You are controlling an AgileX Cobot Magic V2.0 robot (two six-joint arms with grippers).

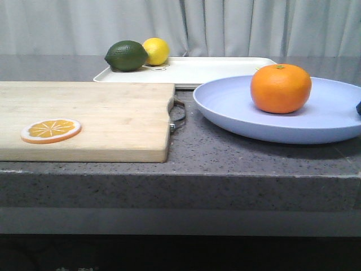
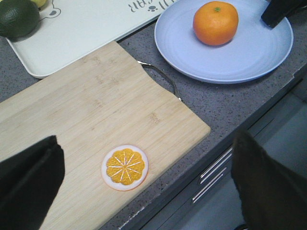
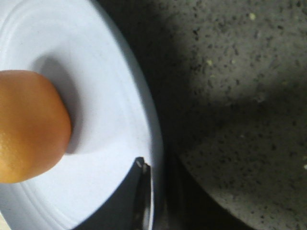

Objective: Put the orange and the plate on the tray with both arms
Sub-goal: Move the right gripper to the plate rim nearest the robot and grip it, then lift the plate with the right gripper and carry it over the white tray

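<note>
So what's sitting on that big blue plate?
Just the orange, resting on the plate. The right end effector is at the plate's rim. What lies under the orange is hidden.

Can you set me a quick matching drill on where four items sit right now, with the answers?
Things:
1. whole round bright-orange orange
2. flat round orange slice
3. dark green avocado
4. large shallow lavender-blue plate

Places:
A. on the flat white rectangular tray, beside the yellow lemon
B. directly on the grey speckled countertop
C. on the lavender-blue plate
D. on the pale wooden cutting board

Pairs: 1-C, 2-D, 3-A, 4-B
</note>
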